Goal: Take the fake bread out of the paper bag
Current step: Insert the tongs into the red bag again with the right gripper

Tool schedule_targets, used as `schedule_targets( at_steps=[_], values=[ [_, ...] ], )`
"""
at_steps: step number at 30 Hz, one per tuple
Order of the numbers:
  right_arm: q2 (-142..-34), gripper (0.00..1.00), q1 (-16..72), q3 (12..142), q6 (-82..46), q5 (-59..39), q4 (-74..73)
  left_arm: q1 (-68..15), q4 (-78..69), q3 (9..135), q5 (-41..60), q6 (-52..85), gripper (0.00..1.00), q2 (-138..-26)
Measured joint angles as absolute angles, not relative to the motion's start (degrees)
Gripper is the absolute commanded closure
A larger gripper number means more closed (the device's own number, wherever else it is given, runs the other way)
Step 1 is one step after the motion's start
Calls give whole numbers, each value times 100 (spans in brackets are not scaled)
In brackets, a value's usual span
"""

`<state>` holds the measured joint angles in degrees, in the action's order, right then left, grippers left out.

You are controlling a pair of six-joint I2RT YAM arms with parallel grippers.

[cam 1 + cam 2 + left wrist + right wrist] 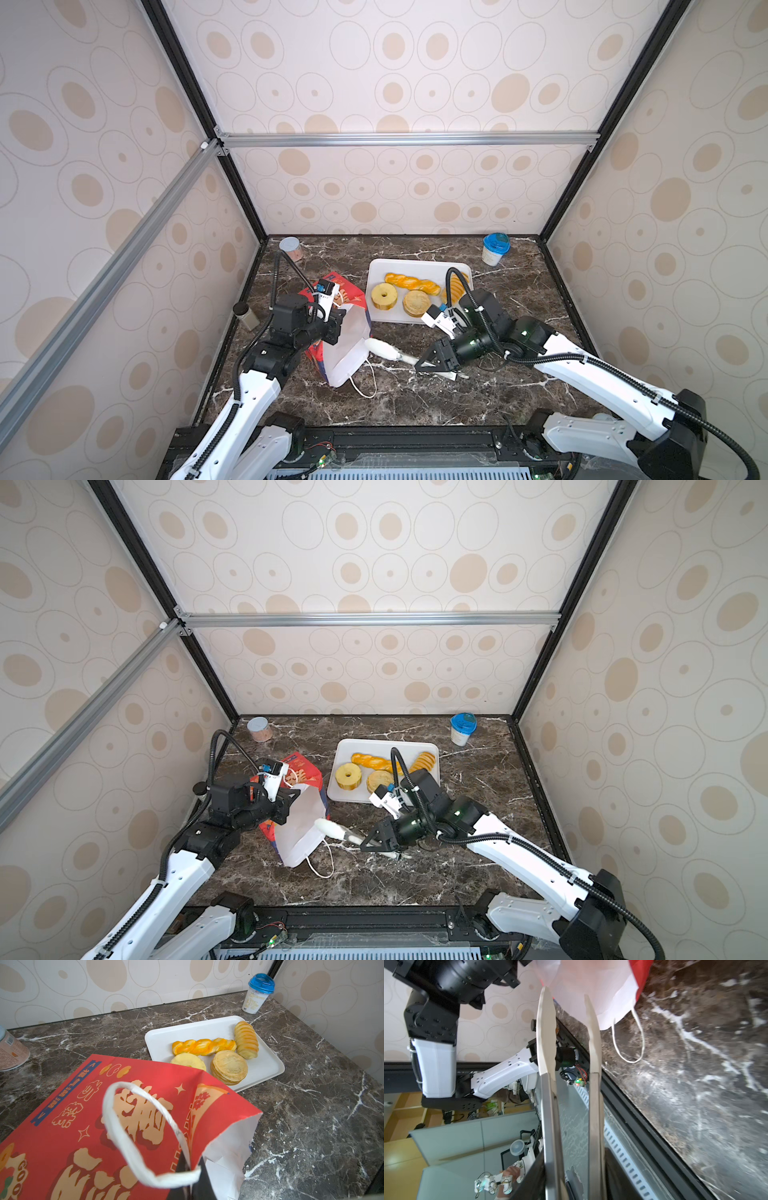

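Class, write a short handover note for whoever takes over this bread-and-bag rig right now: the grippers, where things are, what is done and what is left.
Left gripper: jaws shut on the rim of the paper bag, with the bag's white inside showing in both top views.
Right gripper: jaws shut on tongs. The tong tips are at the bag's mouth with nothing between them.
Done: four breads lie on the white tray: twisted braid, ring, flat round bun and ridged loaf.
Left: the depth of the bag is hidden. Check inside with the tongs and take out any bread found.
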<state>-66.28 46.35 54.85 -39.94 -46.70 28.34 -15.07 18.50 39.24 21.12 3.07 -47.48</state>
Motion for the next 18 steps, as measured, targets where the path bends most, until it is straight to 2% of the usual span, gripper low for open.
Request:
schedule_targets(
  at_steps=[6, 10, 18],
  values=[
    [-7472, 58, 4860, 5485, -4501, -4595, 1697, -1555, 1900, 4014, 2158, 309, 100, -4751],
    [-8468, 57, 4982, 6040, -4421, -4423, 1422, -1623, 1966, 4143, 2154, 336, 100, -4831],
    [-9679, 54, 5111, 7111, -3732, -4091, 1817, -1715, 1977, 4163, 2049, 390, 100, -4976]
  ],
)
